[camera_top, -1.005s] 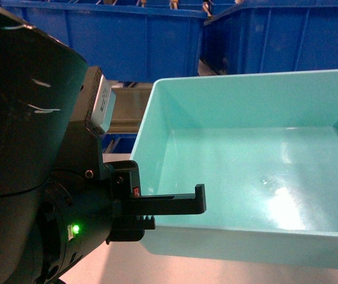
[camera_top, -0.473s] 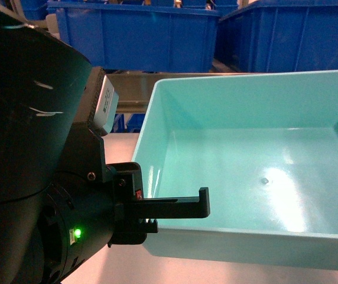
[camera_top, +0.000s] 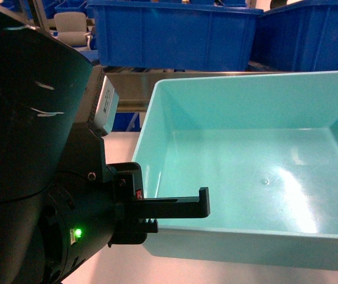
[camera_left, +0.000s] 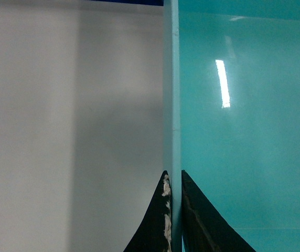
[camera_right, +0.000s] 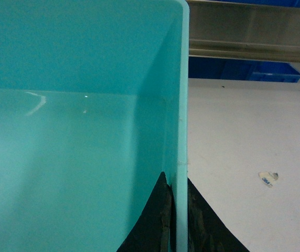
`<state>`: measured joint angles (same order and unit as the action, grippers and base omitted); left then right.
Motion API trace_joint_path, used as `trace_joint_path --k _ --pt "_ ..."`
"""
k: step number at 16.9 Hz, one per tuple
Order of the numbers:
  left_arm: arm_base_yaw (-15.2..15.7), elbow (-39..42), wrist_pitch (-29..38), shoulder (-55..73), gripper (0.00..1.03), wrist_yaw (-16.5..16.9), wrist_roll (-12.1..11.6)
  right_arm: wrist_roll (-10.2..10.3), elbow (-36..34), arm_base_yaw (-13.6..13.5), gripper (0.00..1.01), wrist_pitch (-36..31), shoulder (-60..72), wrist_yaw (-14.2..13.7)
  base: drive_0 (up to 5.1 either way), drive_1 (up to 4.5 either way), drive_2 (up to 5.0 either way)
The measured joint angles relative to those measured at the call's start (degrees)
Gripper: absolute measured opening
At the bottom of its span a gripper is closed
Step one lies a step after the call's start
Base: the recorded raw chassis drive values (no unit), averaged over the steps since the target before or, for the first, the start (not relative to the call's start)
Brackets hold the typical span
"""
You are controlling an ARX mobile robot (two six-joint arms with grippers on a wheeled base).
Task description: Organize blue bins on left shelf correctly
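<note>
Now we carry the turquoise bin [camera_top: 246,177] between both arms: the left gripper [camera_left: 172,210] is pinched onto its left wall and the right gripper [camera_right: 175,215] onto its right wall, each with one finger inside and one outside. It hangs empty over the pale tabletop [camera_right: 244,136], near the steel rack rail [camera_top: 127,89] below the dark blue bins [camera_top: 175,35]. Next, we judge, comes a carry further left along the rack.
</note>
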<state>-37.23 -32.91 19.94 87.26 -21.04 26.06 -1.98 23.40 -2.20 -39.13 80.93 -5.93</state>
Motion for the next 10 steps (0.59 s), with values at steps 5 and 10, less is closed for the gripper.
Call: trace_joint_path --k 5,10 --pt "0.0 0.0 0.1 0.0 0.02 -0.1 0.0 0.0 0.0 0.0 0.02 -0.2 0.0 0.0 -5.0 2.40 2.4" --pt "0.0 0.0 0.0 0.0 0.02 -0.1 0.0 0.0 0.0 0.0 0.02 -0.1 0.0 0.0 -5.0 2.40 2.4"
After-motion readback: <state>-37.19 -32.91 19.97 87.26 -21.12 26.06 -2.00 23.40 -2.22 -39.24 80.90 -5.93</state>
